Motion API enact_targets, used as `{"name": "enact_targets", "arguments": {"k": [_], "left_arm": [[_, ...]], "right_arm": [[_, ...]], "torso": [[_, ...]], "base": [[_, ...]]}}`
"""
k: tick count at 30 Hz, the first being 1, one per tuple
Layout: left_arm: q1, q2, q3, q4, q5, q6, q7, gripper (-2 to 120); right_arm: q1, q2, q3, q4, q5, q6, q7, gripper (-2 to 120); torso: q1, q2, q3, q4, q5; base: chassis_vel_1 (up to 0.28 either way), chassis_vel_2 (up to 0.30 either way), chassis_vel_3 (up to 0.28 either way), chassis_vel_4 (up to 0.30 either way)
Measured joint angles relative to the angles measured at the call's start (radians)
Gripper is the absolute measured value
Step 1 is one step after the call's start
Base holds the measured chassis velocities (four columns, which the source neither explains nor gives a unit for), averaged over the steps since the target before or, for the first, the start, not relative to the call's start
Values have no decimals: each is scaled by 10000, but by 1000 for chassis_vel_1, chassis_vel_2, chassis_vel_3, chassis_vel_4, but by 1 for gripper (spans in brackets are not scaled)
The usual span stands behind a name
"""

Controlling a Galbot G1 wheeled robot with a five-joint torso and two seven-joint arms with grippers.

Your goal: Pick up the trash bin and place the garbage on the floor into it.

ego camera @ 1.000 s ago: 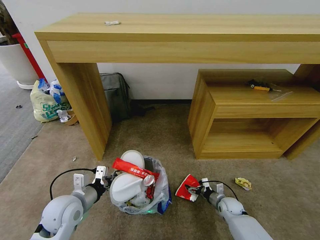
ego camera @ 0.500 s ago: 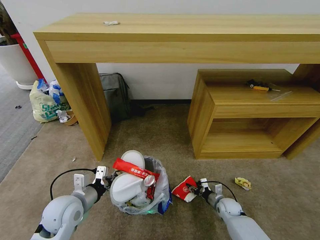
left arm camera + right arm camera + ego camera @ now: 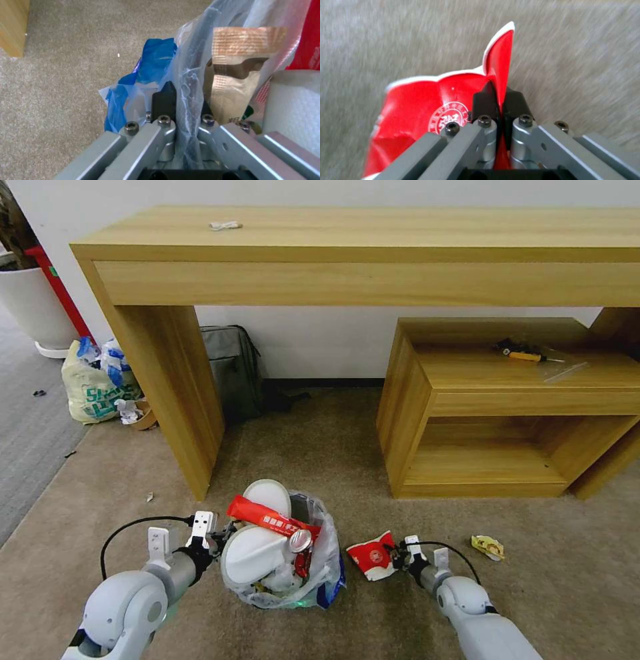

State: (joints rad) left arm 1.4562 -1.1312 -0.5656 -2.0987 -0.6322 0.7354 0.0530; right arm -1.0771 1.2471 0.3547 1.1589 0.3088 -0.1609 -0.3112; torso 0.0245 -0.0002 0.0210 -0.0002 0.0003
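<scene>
The trash bin [image 3: 325, 570] stands on the beige floor [image 3: 300, 447], its crinkly bag stuffed with white slippers [image 3: 257, 553] and a red wrapper [image 3: 270, 521]. My left gripper [image 3: 219, 532] is shut on the left edge of the bin's bag; the left wrist view shows its jaws pinching the clear plastic. Right of the bin, my right gripper [image 3: 398, 559] is shut on a crushed red paper cup [image 3: 373, 561], low over the carpet. The right wrist view shows the cup's [image 3: 420, 105] edge clamped between the fingertips [image 3: 483, 102]. A yellow wrapper [image 3: 487, 546] lies further right.
A long wooden desk [image 3: 373, 240] spans the back, its left leg [image 3: 180, 400] just behind the bin. A low wooden shelf unit [image 3: 507, 407] holds a screwdriver [image 3: 527, 356]. A grey backpack [image 3: 232, 370] leans on the wall. A pale-yellow shopping bag [image 3: 97, 390] sits far left.
The right gripper closed on the red cup and lifted it slightly. The left gripper and the bin have stayed put.
</scene>
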Motion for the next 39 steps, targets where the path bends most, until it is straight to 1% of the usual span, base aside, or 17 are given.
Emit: {"name": "enact_targets", "arguments": {"k": [8, 11, 13, 14, 17, 18, 20, 21, 24, 25, 26, 27, 28, 31, 32, 38, 39], "left_arm": [[-7, 18, 26, -24, 1, 0, -8, 0], [-17, 45, 39, -24, 5, 0, -15, 0], [-26, 51, 45, -25, 5, 0, -16, 0], [-40, 60, 54, -21, 5, 0, -18, 0], [-44, 63, 60, -15, 5, 0, -20, 0], [-51, 67, 70, -2, 5, 0, -26, 0], [-55, 67, 92, 7, 6, 0, -33, 0], [-55, 67, 92, 7, 6, 0, -33, 0], [-135, 82, 202, 69, 5, 0, -130, 0], [-135, 82, 202, 69, 5, 0, -130, 0], [-210, 131, 298, 118, -10, 0, -147, 0], [-267, 162, 361, 158, -21, 0, -153, 0], [-267, 162, 361, 158, -21, 0, -153, 0], [-488, 235, 567, 304, -54, 0, -201, 0], [-488, 235, 567, 304, -54, 0, -201, 0], [-980, 421, 1144, 489, -189, 0, -338, 0], [-980, 421, 1144, 489, -189, 0, -338, 0]], "right_arm": [[-210, -62, 610, 794, -658, 470, -24, 0], [-376, -169, 977, 1740, -758, 588, -41, 0], [-407, -211, 1028, 1967, -728, 583, -41, 0], [-473, -323, 1127, 2416, -629, 549, -43, 0], [-504, -377, 1167, 2614, -582, 512, -42, 0], [-545, -454, 1216, 2971, -489, 455, -42, 0], [-580, -563, 1292, 3588, -284, 340, -35, 0], [-580, -563, 1292, 3588, -284, 340, -35, 0], [-562, -890, 1391, 5279, 382, -73, 3, 0], [-562, -890, 1391, 5279, 382, -73, 3, 0], [-443, -1145, 1379, 6085, 820, -326, -41, 0], [-347, -1268, 1339, 6457, 1023, -433, -103, 0], [-347, -1268, 1339, 6457, 1023, -433, -103, 0], [25, -1617, 998, 7251, 1687, -794, -153, 0], [25, -1617, 998, 7251, 1687, -794, -153, 0], [489, -1857, -370, 7994, 2194, -1228, -221, 0], [489, -1857, -370, 7994, 2194, -1228, -221, 0]], "torso": [[0, 0, 0, -2, -2], [0, 0, 0, -2, -2], [0, 0, 0, -2, -2], [0, 0, -2, -1, -3], [0, 0, -2, -1, -3], [0, 0, -1, -4, -1], [0, 0, -2, -2, -2], [0, 0, -2, -2, -2], [0, 0, -2, -1, -3], [0, 0, -2, -1, -3], [0, 0, -2, -1, -4], [0, 1, -2, -3, -4], [0, 1, -2, -3, -4], [0, 0, -2, -2, -4], [0, 0, -2, -2, -4], [0, 0, -2, 0, -3], [0, 0, -2, 0, -3]], "base": [[0, 0, 0, 0], [0, 0, 0, 0], [0, 0, 0, 0], [0, 0, 0, 0], [0, 0, 0, 0], [0, 0, 0, 0], [0, 0, 0, 0], [0, 0, 0, 0], [0, 0, 0, 0], [0, 0, 0, 0], [0, 0, 0, 0], [0, 0, 0, 0], [0, 0, 0, 0], [0, 0, 0, 0], [0, 0, 0, 0], [0, 0, 0, 0], [0, 0, 0, 0]]}}
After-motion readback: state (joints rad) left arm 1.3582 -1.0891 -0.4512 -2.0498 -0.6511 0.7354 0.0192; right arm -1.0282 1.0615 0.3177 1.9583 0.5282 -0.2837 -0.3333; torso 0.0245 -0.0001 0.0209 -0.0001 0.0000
